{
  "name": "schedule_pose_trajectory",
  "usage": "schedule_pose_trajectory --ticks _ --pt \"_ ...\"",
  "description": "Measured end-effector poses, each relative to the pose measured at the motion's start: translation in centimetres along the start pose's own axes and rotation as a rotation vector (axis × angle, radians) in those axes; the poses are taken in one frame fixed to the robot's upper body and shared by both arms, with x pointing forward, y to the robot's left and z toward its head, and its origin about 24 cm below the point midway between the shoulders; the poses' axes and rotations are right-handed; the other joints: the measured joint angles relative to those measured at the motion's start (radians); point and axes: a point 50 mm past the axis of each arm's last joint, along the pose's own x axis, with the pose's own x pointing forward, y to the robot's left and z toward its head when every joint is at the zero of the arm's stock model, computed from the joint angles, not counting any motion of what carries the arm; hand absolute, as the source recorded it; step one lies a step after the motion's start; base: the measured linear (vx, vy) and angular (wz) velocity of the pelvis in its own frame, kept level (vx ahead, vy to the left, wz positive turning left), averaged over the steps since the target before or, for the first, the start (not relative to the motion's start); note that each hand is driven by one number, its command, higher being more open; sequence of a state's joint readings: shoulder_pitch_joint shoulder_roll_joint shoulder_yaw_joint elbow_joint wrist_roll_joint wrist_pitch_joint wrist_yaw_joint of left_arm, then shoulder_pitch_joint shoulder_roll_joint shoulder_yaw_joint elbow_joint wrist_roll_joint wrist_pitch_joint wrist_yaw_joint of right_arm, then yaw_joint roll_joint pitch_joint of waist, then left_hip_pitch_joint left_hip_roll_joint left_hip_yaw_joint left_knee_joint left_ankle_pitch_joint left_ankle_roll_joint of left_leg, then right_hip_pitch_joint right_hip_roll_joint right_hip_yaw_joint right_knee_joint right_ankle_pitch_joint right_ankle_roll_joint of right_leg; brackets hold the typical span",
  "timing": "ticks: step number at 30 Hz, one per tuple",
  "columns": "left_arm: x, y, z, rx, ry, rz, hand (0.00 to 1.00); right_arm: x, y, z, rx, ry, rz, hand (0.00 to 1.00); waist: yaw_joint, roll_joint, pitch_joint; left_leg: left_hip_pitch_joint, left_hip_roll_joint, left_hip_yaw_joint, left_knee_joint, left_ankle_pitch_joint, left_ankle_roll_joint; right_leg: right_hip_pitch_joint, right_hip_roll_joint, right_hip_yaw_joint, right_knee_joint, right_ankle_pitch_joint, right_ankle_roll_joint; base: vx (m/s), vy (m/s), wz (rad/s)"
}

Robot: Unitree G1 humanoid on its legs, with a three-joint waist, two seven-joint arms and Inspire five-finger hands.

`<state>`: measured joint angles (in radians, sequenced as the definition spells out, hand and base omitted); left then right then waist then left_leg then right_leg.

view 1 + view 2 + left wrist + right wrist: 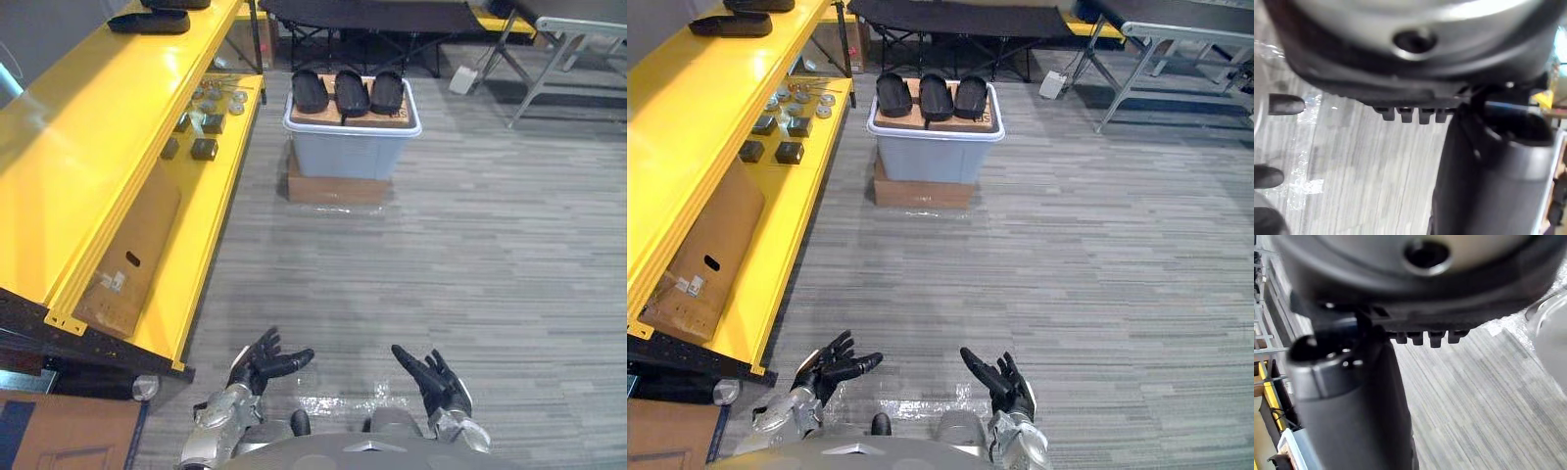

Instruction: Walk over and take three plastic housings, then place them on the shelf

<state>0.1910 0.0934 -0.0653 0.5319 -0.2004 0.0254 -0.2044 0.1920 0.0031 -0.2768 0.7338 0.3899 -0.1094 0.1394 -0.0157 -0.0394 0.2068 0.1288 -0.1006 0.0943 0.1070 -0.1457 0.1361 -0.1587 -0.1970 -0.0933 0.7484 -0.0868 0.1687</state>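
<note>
**Empty-handed, with the load dead ahead**

Both hands hang low over the grey plank floor [470,255]. The left hand [263,362] and the right hand [431,384] have their fingers spread and relaxed, and they are grasping nothing. On the robot's left a yellow shelf [59,147] runs away along the floor. Its lower tier carries a flat cardboard sheet [132,259] and, further on, a scatter of small dark parts [204,149]. A long dark piece [149,22] lies on the top tier at the far end.

The three black plastic housings [352,92] sit well apart from the hands, across open floor. They lie side by side on a brown board [333,116] atop a pale bin [348,157], which stands on a cardboard box [335,189] just short of the shelf's far end. The row runs from left to right, and each housing's long axis points away from the robot.

The stack lies almost midway between the two hands, so neither arm looks clearly nearer. The walk ahead seems to be a straight one. The left hand would likely suit the leftmost piece and the right hand the rightmost. The shelf is then a turn to the left.
</note>
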Motion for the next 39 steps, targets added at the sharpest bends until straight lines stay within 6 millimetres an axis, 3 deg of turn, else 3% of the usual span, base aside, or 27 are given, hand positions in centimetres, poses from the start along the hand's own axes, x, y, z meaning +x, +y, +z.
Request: schedule_pose_trajectory --ticks 1,3,7,10,13,15,16,17,18,19,21,23,24,25,26,27,28,29,30,31,33,34,36,37,38,39 --pt "0.1 -0.2 0.4 0.009 -0.017 -0.003 1.0 -0.1 0.3 0.0 0.004 -0.008 0.011 1.0 -0.013 0.008 0.01 -0.001 0.017 -0.013 0.058 -0.035 0.008 -0.037 0.027 0.025 0.056 -0.047 -0.062 0.24 0.111 0.46" --pt "0.1 -0.1 1.4 0.017 -0.056 -0.001 1.0 -0.4 0.9 0.6 -0.008 -0.045 0.047 1.0 -0.013 0.006 0.01 0.003 0.027 -0.026 0.092 -0.068 0.002 -0.068 0.058 0.019 -0.004 -0.078 -0.096 0.26 0.131 0.29" --pt "0.7 -0.9 4.5 -0.055 -0.172 -0.036 1.0 -0.9 1.6 2.5 -0.017 -0.162 0.087 1.0 -0.017 0.018 0.017 0.032 0.025 -0.056 0.111 -0.102 -0.025 -0.089 0.108 -0.012 -0.269 -0.073 -0.098 0.29 0.093 0.23" --pt "0.3 -1.4 4.3 -0.116 -0.189 -0.051 1.0 -1.5 2.1 2.7 -0.021 -0.184 0.105 1.0 -0.016 0.016 0.015 0.084 0.007 -0.055 0.119 -0.137 -0.073 -0.087 0.107 -0.048 -0.287 -0.068 -0.095 0.3 0.03 0.13" --pt "-0.3 -1.7 3.5 -0.142 -0.181 -0.05 1.0 -2.1 3.1 2.8 -0.029 -0.206 0.133 1.0 -0.016 0.02 0.001 0.125 0.007 -0.048 0.118 -0.217 -0.086 -0.086 0.114 -0.125 -0.236 -0.083 -0.119 0.4 -0.081 0.01" --pt "-0.7 -1.7 2.1 -0.197 -0.144 -0.027 1.0 -2.0 3.6 2.6 -0.04 -0.19 0.141 1.0 -0.018 0.013 -0.005 0.09 0.019 0.011 0.274 -0.253 -0.144 -0.045 0.121 -0.147 -0.25 -0.088 -0.197 0.42 -0.125 -0.02" --pt "-1.0 -2.1 1.0 -0.245 -0.109 -0.024 1.0 -2.1 3.3 2.5 -0.052 -0.177 0.128 1.0 -0.022 0.037 -0.007 0.007 0.069 0.054 0.51 -0.25 -0.161 -0.008 0.145 -0.149 -0.266 -0.103 -0.218 0.45 -0.085 -0.22" --pt "-1.5 -2.1 0.0 -0.281 -0.092 -0.007 1.0 -2.1 3.2 2.9 -0.068 -0.186 0.133 1.0 -0.01 0.064 -0.009 -0.091 0.128 0.085 0.751 -0.167 -0.158 0.032 0.181 -0.13 -0.291 -0.121 -0.231 0.46 -0.063 -0.39" --pt "-1.7 -2.2 -0.5 -0.303 -0.082 0.004 1.0 -2.1 3.3 3.2 -0.079 -0.193 0.141 1.0 -0.006 0.065 -0.005 -0.14 0.161 0.095 0.866 -0.141 -0.149 0.056 0.198 -0.119 -0.306 -0.133 -0.242 0.51 -0.036 -0.57" --pt "-2.2 -2.2 -1.3 -0.318 -0.061 0.013 1.0 -2.1 3.3 3.4 -0.088 -0.2 0.147 1.0 -0.011 0.09 -0.006 -0.213 0.221 0.08 1.023 -0.141 -0.142 0.11 0.233 -0.103 -0.336 -0.15 -0.255 0.5 -0.037 -0.5" --pt "-2.4 -1.9 -1.7 -0.328 -0.056 0.022 1.0 -2.0 3.2 3.5 -0.096 -0.2 0.136 1.0 0.0 0.067 0.015 -0.299 0.226 0.023 1.054 -0.151 -0.14 0.187 0.24 -0.068 -0.373 -0.173 -0.256 0.46 -0.012 -0.51" --pt "-2.2 -1.4 -0.8 -0.319 -0.098 0.01 1.0 -1.7 2.5 3.3 -0.129 -0.184 0.102 1.0 0.031 0.039 0.029 -0.345 0.173 -0.003 0.846 -0.175 -0.15 0.245 0.203 -0.017 -0.408 -0.183 -0.244 0.37 0.081 -0.68" --pt "-2.2 -1.2 -0.5 -0.31 -0.121 0.005 1.0 -1.5 2.1 3.3 -0.142 -0.177 0.089 1.0 0.038 0.037 0.033 -0.374 0.134 -0.022 0.665 -0.172 -0.159 0.275 0.179 0.014 -0.429 -0.19 -0.223 0.41 0.166 -0.71" --pt "-2.3 -1.2 -0.4 -0.311 -0.135 0.004 1.0 -1.5 1.5 3.4 -0.158 -0.17 0.075 1.0 0.038 0.045 0.037 -0.397 0.109 -0.059 0.488 -0.119 -0.173 0.3 0.162 0.043 -0.436 -0.211 -0.191 0.51 0.233 -0.63" --pt "-2.3 -1.3 -0.4 -0.313 -0.139 0.002 1.0 -1.5 1.2 3.4 -0.168 -0.167 0.066 1.0 0.04 0.054 0.039 -0.4 0.106 -0.086 0.4 -0.063 -0.178 0.31 0.161 0.057 -0.432 -0.225 -0.183 0.44 0.229 -0.71" --pt "-2.4 -1.3 -0.6 -0.32 -0.145 0.007 1.0 -1.3 0.9 3.4 -0.181 -0.152 0.052 1.0 0.047 0.059 0.046 -0.369 0.099 -0.074 0.368 0.048 -0.134 0.332 0.154 0.102 -0.41 -0.264 -0.155 0.53 0.266 -0.57" --pt "-2.4 -0.7 -0.1 -0.31 -0.161 0.02 1.0 -1.1 1.3 3.0 -0.183 -0.135 0.066 1.0 0.039 0.029 0.054 -0.35 0.078 -0.054 0.389 0.013 -0.13 0.346 0.128 0.132 -0.401 -0.271 -0.155 0.43 0.219 -0.48" --pt "-2.3 -0.7 0.3 -0.308 -0.177 0.021 1.0 -1.1 1.4 3.0 -0.189 -0.135 0.075 1.0 0.038 0.029 0.054 -0.361 0.08 -0.052 0.429 -0.019 -0.122 0.348 0.127 0.145 -0.4 -0.268 -0.151 0.5 0.272 -0.33" --pt "-2.1 -0.6 1.1 -0.302 -0.203 0.017 1.0 -0.9 1.6 3.0 -0.193 -0.135 0.085 1.0 0.042 0.03 0.056 -0.37 0.093 -0.038 0.498 -0.093 -0.109 0.352 0.129 0.169 -0.372 -0.273 -0.152 0.39 0.236 -0.51" --pt "-2.0 -0.4 1.1 -0.297 -0.199 0.026 1.0 -0.7 1.9 2.8 -0.198 -0.123 0.092 1.0 0.04 0.017 0.055 -0.339 0.092 -0.011 0.504 -0.148 -0.103 0.311 0.128 0.181 -0.239 -0.276 -0.145 0.44 0.251 -0.68" --pt "-2.0 -0.1 0.8 -0.273 -0.172 0.038 1.0 -0.3 2.6 2.8 -0.226 -0.115 0.114 1.0 0.036 -0.009 0.055 -0.26 0.073 0.027 0.461 -0.175 -0.087 0.198 0.093 0.174 0.046 -0.233 -0.056 0.35 0.138 -0.48" --pt "-2.1 0.0 0.6 -0.256 -0.145 0.04 1.0 -0.2 2.7 2.5 -0.239 -0.101 0.132 1.0 0.013 -0.022 0.05 -0.185 0.059 0.038 0.43 -0.183 -0.076 0.124 0.069 0.137 0.226 -0.238 -0.064 0.3 0.058 -0.1" --pt "-2.1 0.1 0.6 -0.266 -0.145 0.051 1.0 -0.3 2.6 1.9 -0.249 -0.077 0.136 1.0 0.003 -0.013 0.042 -0.132 0.06 0.046 0.395 -0.185 -0.07 0.068 0.062 0.089 0.242 -0.264 -0.109 0.34 0.03 0.01" --pt "-2.0 0.1 0.9 -0.265 -0.155 0.053 1.0 -0.3 2.6 1.8 -0.251 -0.07 0.141 1.0 0.004 -0.01 0.032 -0.112 0.07 0.046 0.374 -0.184 -0.07 0.027 0.063 0.057 0.198 -0.282 -0.138 0.48 -0.019 -0.1" --pt "-1.5 -0.1 1.7 -0.26 -0.176 0.047 1.0 -0.1 2.7 1.9 -0.252 -0.074 0.149 1.0 0.011 0.02 0.036 -0.1 0.106 0.034 0.372 -0.189 -0.079 -0.025 0.085 0.009 0.055 -0.289 -0.152 0.47 -0.053 -0.06" --pt "-1.3 -0.1 2.1 -0.256 -0.184 0.042 1.0 0.0 2.8 1.9 -0.253 -0.075 0.15 1.0 0.01 0.043 0.042 -0.094 0.128 0.013 0.373 -0.194 -0.087 -0.045 0.106 0.007 -0.054 -0.277 -0.136 0.38 -0.053 0.02"
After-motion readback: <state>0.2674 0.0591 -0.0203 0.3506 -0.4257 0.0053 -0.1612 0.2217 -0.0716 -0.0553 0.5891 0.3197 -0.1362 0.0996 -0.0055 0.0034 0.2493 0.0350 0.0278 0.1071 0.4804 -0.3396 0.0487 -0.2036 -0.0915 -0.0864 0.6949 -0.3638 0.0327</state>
